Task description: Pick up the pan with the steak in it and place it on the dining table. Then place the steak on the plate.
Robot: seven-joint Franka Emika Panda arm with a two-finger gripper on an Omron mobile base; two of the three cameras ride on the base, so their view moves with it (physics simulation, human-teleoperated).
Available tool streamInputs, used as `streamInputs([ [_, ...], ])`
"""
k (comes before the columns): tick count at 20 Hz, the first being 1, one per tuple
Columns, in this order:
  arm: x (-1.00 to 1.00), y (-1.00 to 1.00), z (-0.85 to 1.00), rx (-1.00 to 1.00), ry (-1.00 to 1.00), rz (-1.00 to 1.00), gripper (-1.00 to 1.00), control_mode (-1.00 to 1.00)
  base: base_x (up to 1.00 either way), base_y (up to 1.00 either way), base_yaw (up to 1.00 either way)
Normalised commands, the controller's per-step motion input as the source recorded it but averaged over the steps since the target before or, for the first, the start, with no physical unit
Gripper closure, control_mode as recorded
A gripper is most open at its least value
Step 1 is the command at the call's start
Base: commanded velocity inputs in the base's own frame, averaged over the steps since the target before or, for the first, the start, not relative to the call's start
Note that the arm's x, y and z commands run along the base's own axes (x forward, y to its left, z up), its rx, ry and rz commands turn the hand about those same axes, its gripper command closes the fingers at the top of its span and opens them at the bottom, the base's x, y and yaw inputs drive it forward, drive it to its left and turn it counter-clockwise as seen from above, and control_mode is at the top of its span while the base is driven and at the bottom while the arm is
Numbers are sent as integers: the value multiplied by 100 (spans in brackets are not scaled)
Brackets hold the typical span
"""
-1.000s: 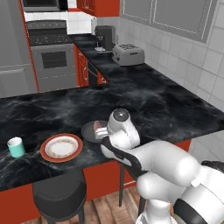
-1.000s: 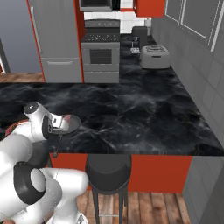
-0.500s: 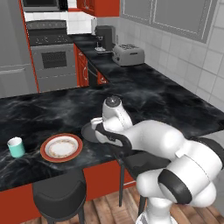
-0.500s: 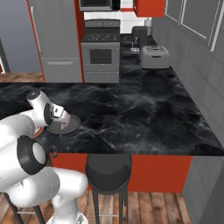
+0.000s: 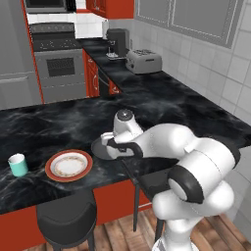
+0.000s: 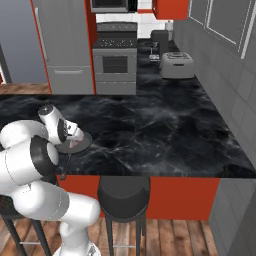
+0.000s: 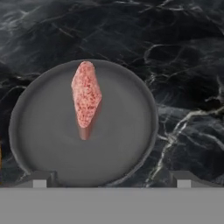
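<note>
The gripper (image 7: 109, 177) is hanging wide open, holding nothing, just above the pan (image 7: 52, 144). The pan is sitting near the dining table's (image 5: 196, 115) near edge, right of the plate (image 5: 69, 165), carrying the steak (image 7: 86, 94).

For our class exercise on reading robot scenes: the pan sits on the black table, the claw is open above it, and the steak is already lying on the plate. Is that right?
Not quite. The steak still lies in the pan, not on the plate; the hand view shows it. The rest holds: the pan sits on the black table, and the claw is open above it.
</note>
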Motion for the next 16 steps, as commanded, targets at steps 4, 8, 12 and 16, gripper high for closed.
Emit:
streamInputs([
  [4, 49, 1, -30, 5, 0, 0, -100, -100, 0, 0, 0],
  [8, 46, 13, -23, 4, 0, -1, -100, -100, 0, 0, 0],
  [12, 27, 21, -13, 1, 0, -4, -100, -100, 0, 0, 0],
  [16, 1, 15, -3, 1, 2, -1, -100, -100, 0, 0, 0],
])
